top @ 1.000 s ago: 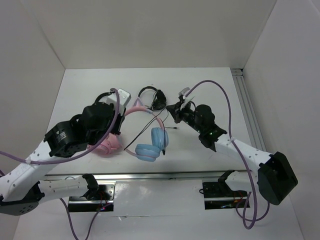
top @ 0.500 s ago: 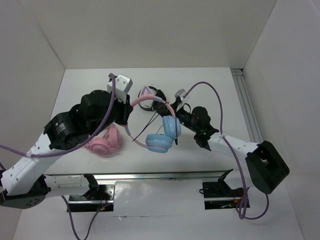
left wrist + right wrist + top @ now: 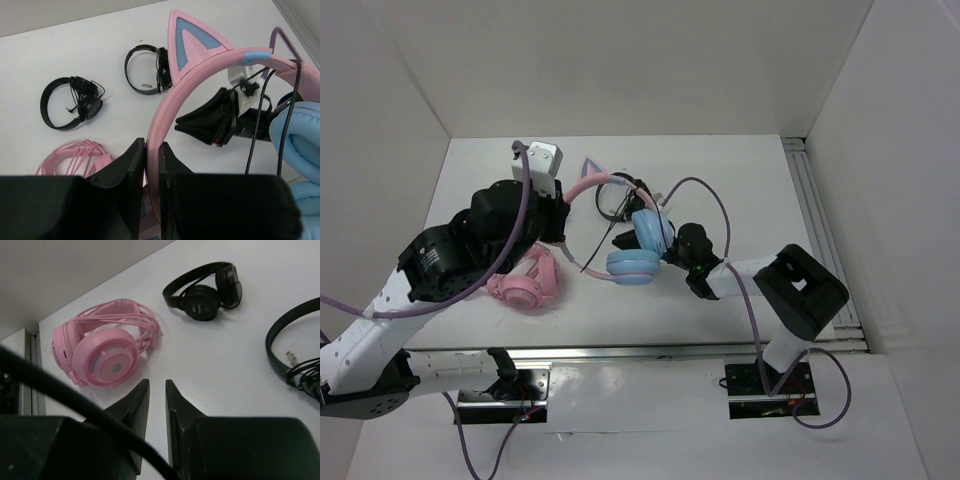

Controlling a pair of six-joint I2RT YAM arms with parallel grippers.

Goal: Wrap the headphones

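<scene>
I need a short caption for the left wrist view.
Left fingers clamp the cat-ear headphones by their pink band.

Headphones lifted, carried backward; right end effector swung in beside them.

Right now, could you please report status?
Left pincer shut on pink cat-ear headband of blue-cupped headphones. Right pincer slightly open, empty. Thin black cable hangs unwrapped.

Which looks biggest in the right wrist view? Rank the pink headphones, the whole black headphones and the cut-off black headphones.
1. Pink headphones.
2. Whole black headphones.
Unranked: cut-off black headphones, since they are partly out of frame.
</scene>
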